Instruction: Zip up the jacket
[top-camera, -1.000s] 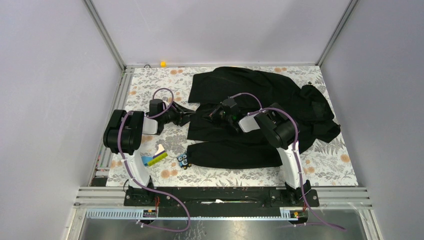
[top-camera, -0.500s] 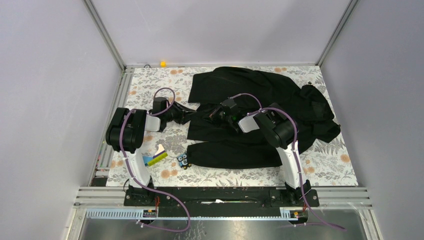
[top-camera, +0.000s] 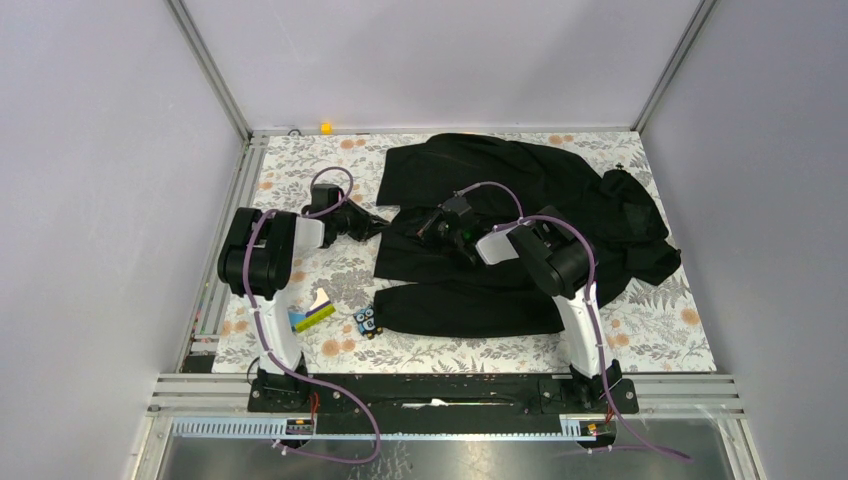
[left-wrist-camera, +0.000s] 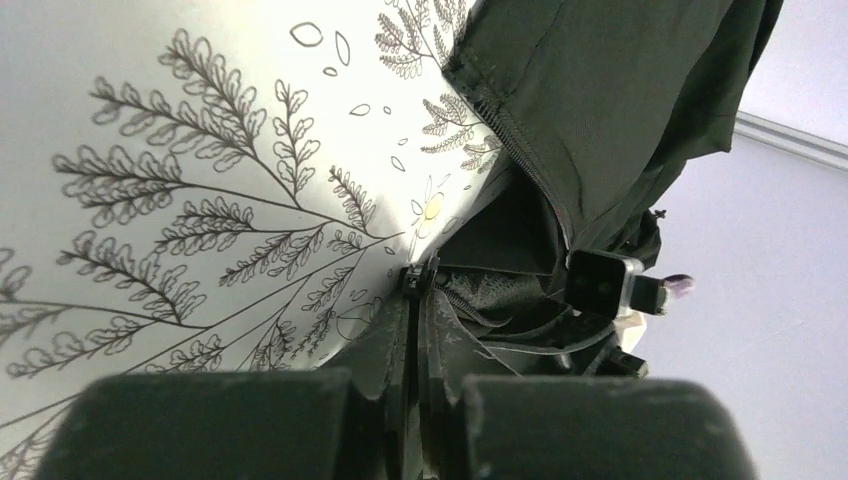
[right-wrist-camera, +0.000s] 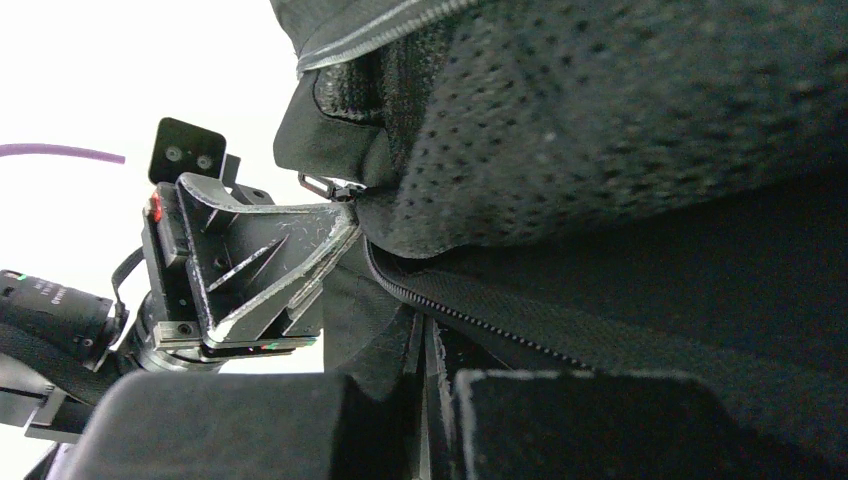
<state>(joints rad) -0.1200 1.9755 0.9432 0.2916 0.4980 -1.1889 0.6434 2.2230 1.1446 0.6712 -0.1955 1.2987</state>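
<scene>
The black jacket (top-camera: 520, 190) lies spread over the middle and right of the floral table. My left gripper (top-camera: 378, 222) is at its left edge. In the left wrist view that gripper (left-wrist-camera: 418, 285) is shut, with a small zipper piece pinched at its tips and a zipper tape (left-wrist-camera: 520, 150) running away above. My right gripper (top-camera: 428, 226) sits just to the right, over the jacket front. It (right-wrist-camera: 425, 350) is shut on a fold of jacket fabric under a line of zipper teeth (right-wrist-camera: 480, 320). Mesh lining (right-wrist-camera: 620, 110) fills that view. The left fingers (right-wrist-camera: 270, 265) show close by.
A yellow, blue and white card (top-camera: 312, 312) and a small toy (top-camera: 367, 320) lie near the front left. An orange marker (top-camera: 326, 127) sits at the back edge. Metal frame rails (top-camera: 245, 180) border the floral table cover (top-camera: 290, 175).
The left arm has reached further right to the jacket's edge and its jaws have gone from open to shut there. The right arm has stayed put.
</scene>
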